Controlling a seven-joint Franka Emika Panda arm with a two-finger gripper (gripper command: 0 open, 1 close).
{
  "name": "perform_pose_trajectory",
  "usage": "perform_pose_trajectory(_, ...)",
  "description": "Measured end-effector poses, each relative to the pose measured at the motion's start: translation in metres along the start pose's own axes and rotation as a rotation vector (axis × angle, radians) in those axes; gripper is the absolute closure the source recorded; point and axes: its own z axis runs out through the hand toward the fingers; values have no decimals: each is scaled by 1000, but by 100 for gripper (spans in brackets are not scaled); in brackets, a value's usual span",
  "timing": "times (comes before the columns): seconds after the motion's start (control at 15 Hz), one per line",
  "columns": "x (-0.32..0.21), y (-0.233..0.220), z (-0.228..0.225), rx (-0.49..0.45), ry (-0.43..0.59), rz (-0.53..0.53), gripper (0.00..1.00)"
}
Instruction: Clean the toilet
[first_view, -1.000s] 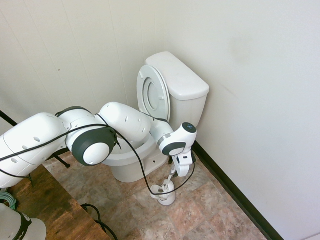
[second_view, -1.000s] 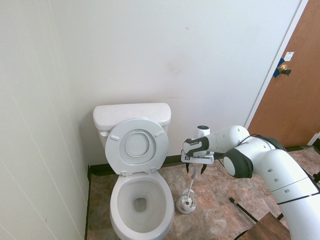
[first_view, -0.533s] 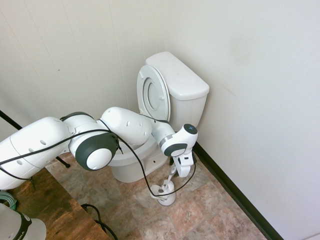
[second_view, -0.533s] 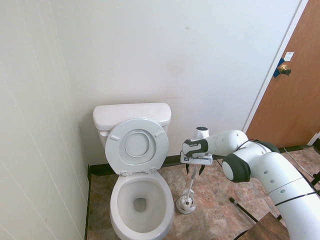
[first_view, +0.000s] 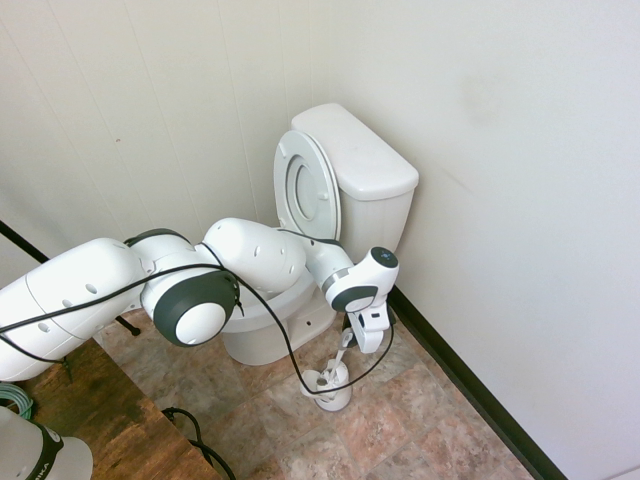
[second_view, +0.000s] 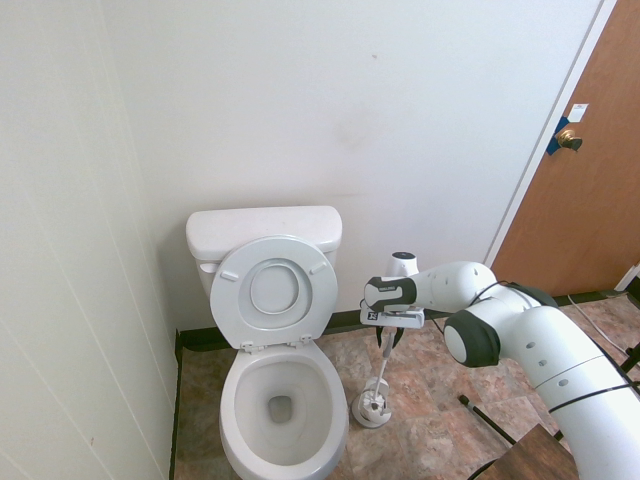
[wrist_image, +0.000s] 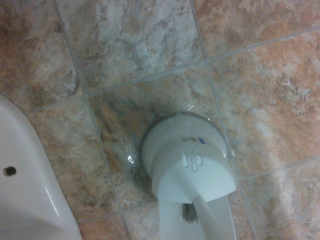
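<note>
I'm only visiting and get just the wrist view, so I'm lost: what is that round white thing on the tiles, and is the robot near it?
Observer: It is a toilet brush holder standing on the floor beside the toilet. The brush's handle rises from it to the gripper, which is at the handle's top end.
Operator: Is the toilet open for cleaning?
Observer: Yes. The seat and lid are raised against the tank, so the bowl is uncovered.
Operator: What else is in the room?
Observer: A brown door with a knob, on the brush holder's side of the toilet.
</note>
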Motion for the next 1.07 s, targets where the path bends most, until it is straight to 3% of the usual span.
perform_pose_trajectory(0.73, 14, 6, 4, 7, -40, 6, 100)
perform_pose_trajectory(1.07, 18, 20, 7, 65, -32, 10, 100)
